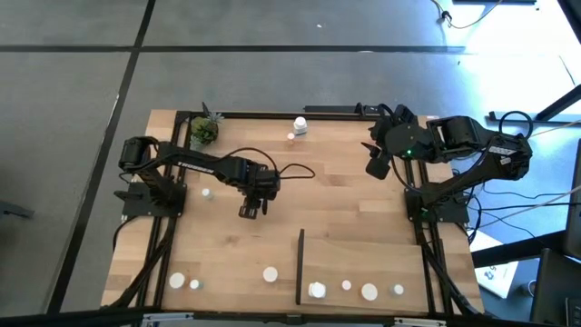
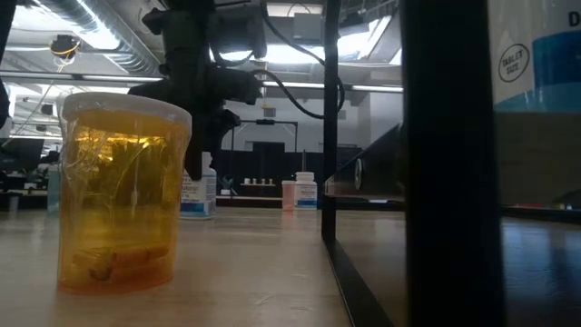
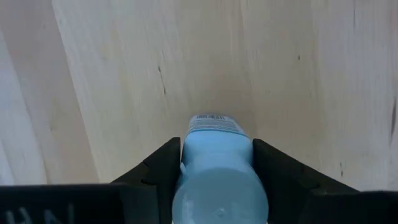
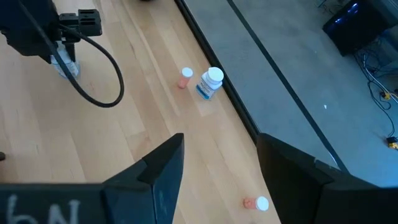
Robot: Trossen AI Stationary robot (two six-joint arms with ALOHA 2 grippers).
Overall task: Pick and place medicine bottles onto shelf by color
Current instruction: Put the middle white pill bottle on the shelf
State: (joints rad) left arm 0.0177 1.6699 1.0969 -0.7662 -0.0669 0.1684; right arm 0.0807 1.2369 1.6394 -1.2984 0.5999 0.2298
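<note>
The left gripper [image 3: 214, 171] is down at the middle of the tabletop [image 1: 345, 204], its two dark fingers [image 3: 158, 171] partly closed around a pale blue bottle [image 3: 216, 168] that stands between them; the fingers lie right against its sides, though whether they actually press it is hard to judge from the wrist view. In the high view the same gripper [image 1: 252, 207] sits just beyond the far end of the shelf's black upright strip [image 1: 300, 265], well apart from it.

On the shelf [image 1: 363, 263], several white bottles [image 1: 317, 290] stand along the edge farthest from the left gripper. More white bottles [image 1: 270, 273] stand on the bare tabletop on the gripper's side of the strip. A white bottle [image 4: 211, 82] and a small pinkish one [image 4: 186, 77] stand together at the table's far edge.

The right gripper [image 4: 217, 171] hovers over the far right corner, fingers apart, holding nothing.
</note>
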